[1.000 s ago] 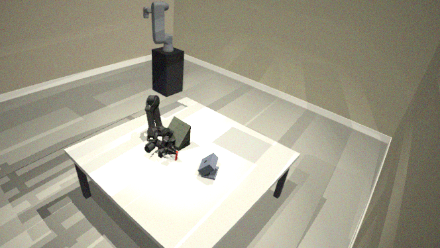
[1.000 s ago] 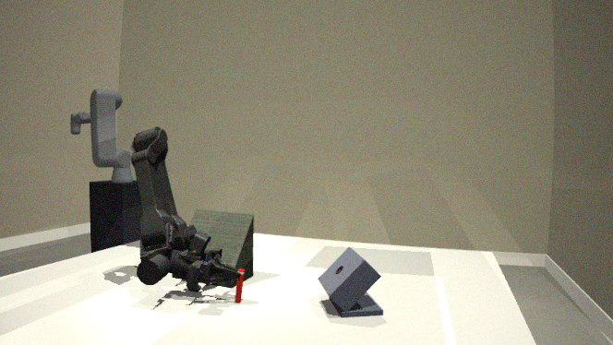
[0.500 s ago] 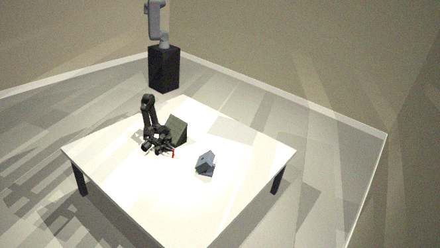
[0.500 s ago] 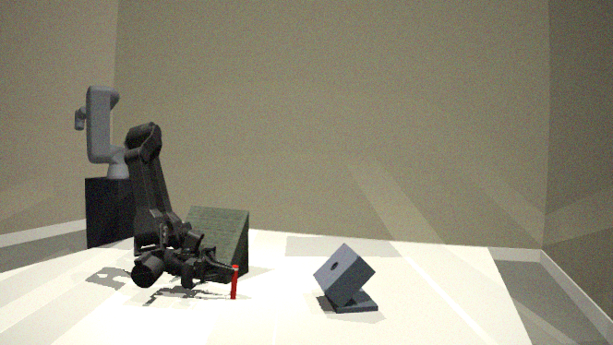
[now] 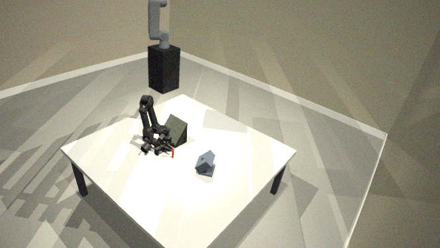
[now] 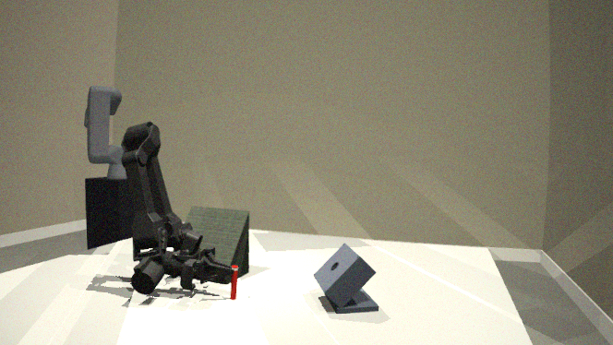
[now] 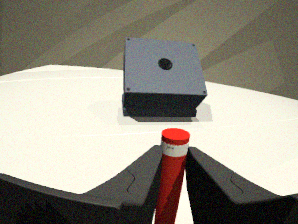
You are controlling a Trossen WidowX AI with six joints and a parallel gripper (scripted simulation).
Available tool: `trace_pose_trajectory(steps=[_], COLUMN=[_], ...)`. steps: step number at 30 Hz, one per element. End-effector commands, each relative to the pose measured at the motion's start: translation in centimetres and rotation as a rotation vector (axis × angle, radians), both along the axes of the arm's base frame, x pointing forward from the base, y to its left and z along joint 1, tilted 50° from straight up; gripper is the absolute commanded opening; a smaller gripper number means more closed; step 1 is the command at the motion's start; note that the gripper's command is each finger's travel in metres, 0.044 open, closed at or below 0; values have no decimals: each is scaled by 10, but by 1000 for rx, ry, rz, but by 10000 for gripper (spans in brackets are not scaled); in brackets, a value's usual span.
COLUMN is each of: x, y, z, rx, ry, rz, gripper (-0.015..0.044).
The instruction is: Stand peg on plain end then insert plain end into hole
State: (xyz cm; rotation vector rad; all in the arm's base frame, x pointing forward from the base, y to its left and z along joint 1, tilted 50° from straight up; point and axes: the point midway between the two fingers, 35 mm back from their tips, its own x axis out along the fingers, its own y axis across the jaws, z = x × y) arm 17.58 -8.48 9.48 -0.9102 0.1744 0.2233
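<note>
Peg (image 5: 173, 153) (image 6: 234, 283) (image 7: 171, 185): standing near-upright, lower left of the exterior frame, probably for setting down plain-end first.
Gripper (image 5: 171, 150) (image 6: 232, 273) (image 7: 173, 153): pinching peg below white band (image 6: 234, 268) (image 7: 175, 149).

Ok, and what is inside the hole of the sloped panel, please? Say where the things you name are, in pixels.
Only darkness shows in the hole (image 6: 335, 266) (image 7: 165, 64) of the sloped panel (image 6: 331, 277) (image 7: 145, 75); no peg sticks out. Its bottom is hidden in shadow, so I cannot tell what lies deeper.
</note>
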Motion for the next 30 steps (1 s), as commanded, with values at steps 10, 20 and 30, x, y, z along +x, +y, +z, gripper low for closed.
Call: trace_pose_trajectory(steps=[10,20,30], x=[-2,-1,-1], y=[-3,-1,-1], z=[-1,0,0], rx=[4,7,7], ry=[-10,-15,-15], rz=[13,18,18], gripper=[49,130,130])
